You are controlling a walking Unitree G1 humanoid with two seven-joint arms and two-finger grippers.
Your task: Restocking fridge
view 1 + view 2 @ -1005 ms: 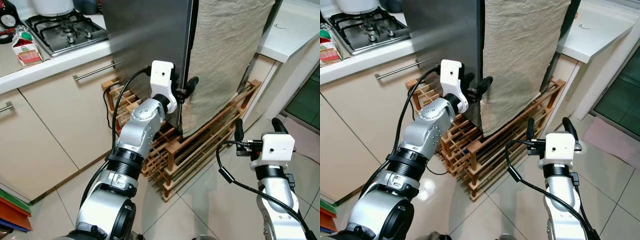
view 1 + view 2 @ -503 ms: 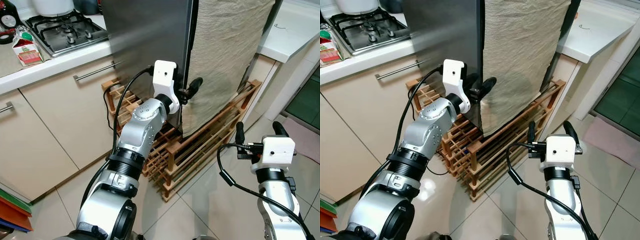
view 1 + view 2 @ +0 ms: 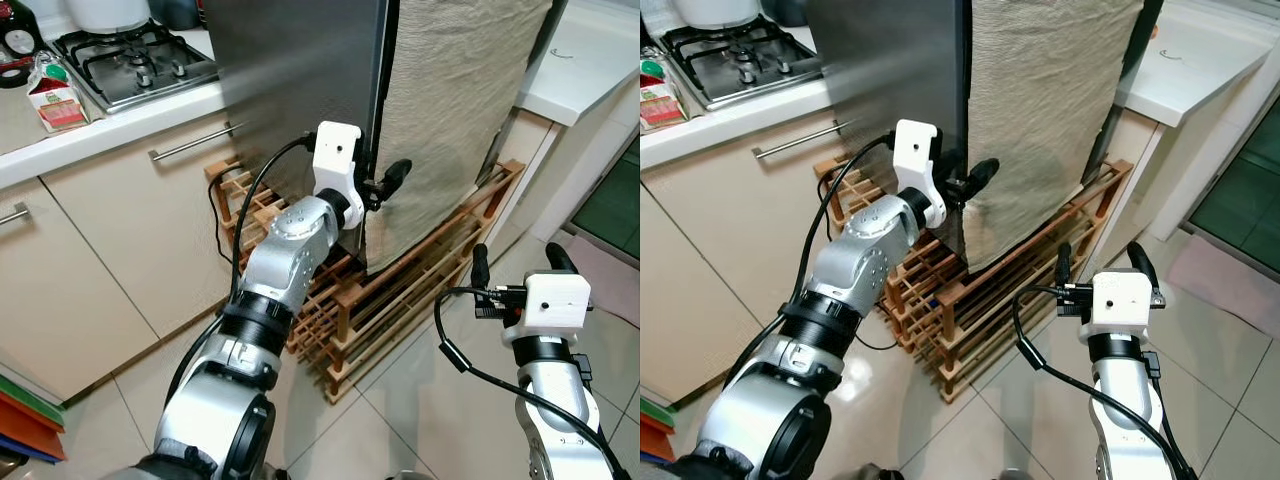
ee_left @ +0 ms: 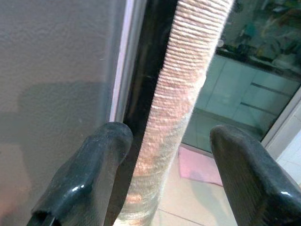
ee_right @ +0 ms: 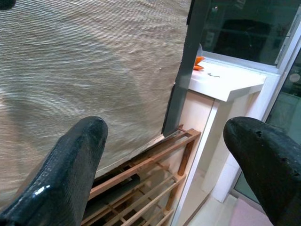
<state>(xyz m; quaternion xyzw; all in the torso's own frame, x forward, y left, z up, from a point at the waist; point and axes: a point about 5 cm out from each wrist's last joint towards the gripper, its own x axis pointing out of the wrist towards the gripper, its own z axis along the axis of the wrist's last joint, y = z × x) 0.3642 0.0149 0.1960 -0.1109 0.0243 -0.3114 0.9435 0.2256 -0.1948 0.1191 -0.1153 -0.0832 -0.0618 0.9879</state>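
The steel fridge (image 3: 300, 80), its door (image 3: 455, 110) draped in beige cloth, stands on a wooden rack (image 3: 400, 290). The left gripper (image 3: 383, 182) straddles the door's edge, fingers spread, and has shifted slightly without rising. The right gripper (image 3: 512, 260) hovers open, empty, unmoved.

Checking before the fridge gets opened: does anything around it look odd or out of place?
Yes: a beige cloth hangs over the fridge door, and the fridge stands on a wooden slatted rack. The left gripper sits open astride the cloth-covered door edge.
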